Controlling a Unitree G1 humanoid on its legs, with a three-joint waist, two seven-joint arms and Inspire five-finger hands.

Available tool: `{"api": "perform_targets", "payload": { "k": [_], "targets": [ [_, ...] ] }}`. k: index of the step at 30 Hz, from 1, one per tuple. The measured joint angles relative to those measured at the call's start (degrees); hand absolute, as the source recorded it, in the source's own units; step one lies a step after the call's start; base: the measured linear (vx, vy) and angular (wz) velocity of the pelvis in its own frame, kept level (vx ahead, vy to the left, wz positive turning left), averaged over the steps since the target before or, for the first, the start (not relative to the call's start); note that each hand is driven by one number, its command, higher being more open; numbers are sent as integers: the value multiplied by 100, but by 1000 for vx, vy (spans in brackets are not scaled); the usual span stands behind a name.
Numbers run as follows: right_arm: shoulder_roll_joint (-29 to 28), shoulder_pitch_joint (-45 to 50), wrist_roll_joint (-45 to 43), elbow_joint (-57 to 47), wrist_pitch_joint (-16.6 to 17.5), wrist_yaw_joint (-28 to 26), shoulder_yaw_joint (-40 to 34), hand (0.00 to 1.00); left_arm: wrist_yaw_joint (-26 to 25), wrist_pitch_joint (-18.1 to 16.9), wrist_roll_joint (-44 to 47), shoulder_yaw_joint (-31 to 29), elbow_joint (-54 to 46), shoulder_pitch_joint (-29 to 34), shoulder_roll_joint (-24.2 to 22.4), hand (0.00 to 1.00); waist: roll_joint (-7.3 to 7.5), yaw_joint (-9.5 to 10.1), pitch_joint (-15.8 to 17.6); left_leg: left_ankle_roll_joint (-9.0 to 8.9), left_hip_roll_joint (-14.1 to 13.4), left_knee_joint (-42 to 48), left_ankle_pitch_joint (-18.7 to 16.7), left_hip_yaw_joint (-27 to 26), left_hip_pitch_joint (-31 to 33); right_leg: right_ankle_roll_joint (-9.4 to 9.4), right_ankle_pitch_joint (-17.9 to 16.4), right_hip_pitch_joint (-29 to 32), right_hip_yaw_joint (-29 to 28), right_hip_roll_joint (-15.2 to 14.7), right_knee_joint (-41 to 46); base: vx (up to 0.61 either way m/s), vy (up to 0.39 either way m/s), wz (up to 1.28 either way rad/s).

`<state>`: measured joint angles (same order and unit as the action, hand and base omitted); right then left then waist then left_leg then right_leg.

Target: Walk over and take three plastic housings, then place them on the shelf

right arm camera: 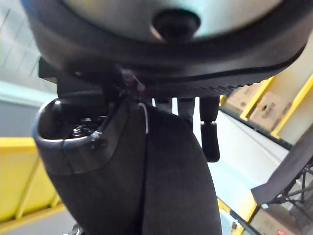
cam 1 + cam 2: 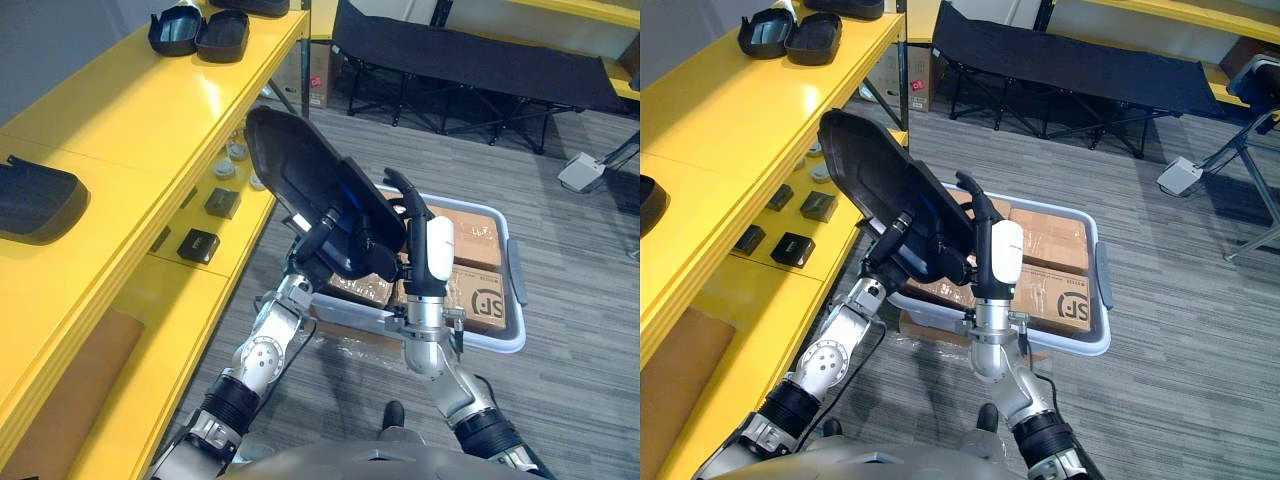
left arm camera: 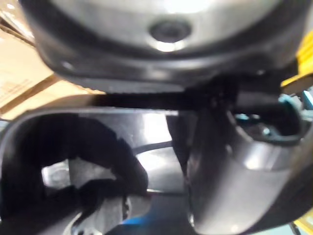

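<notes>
**Fig.** A yellow shelf (image 2: 150,110) ran along the outer side of the left hand (image 2: 322,240). A grey bin (image 2: 515,290) of cardboard boxes (image 2: 470,295) lay beneath both hands. A black plastic housing (image 2: 300,170) was held tilted in the air between them. The left hand's fingers were curled about its lower part, and the right hand (image 2: 428,262) was opening beside the opposite edge. On the shelf, a pair of housings (image 2: 222,36) lay well ahead of the left hand, and a single housing (image 2: 35,200) lay far out to its side.
</notes>
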<state>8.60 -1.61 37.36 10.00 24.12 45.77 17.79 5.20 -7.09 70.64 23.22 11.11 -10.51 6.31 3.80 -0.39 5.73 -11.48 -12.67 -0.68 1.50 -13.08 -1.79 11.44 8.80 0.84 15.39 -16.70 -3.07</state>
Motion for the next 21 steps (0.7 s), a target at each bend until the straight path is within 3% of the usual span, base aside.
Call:
{"api": "perform_targets", "payload": {
  "k": [8,14,17,21],
  "targets": [
    [-53,68,-577,-102,-214,94,-4,100,-932,-255,-2338,-348,-726,225,-327,0,-6,9,-196,-9,9,-163,41,-12,-150,-1,0,-94,128,4,4,0,0,1],
    [-68,386,-1130,-460,-260,-47,-625,100,-1883,-317,-4477,-836,-773,343,-412,0,-56,-10,-259,-8,10,-172,40,14,-176,-1,0,-140,193,1,2,0,0,1],
    [-192,745,-1998,-679,-244,-604,-1253,100,-2658,-512,-5723,-1479,-913,617,-437,0,-60,-124,-265,-8,9,-171,40,18,-173,-2,-1,-141,202,-1,1,0,0,0],
    [-219,1182,-3172,-798,-236,-1537,-1606,100,-3327,-592,-6544,-2010,-940,665,-412,0,-87,-137,-281,-9,9,-169,40,15,-171,-7,-4,-140,206,-3,-3,0,0,0]
  ]
}}
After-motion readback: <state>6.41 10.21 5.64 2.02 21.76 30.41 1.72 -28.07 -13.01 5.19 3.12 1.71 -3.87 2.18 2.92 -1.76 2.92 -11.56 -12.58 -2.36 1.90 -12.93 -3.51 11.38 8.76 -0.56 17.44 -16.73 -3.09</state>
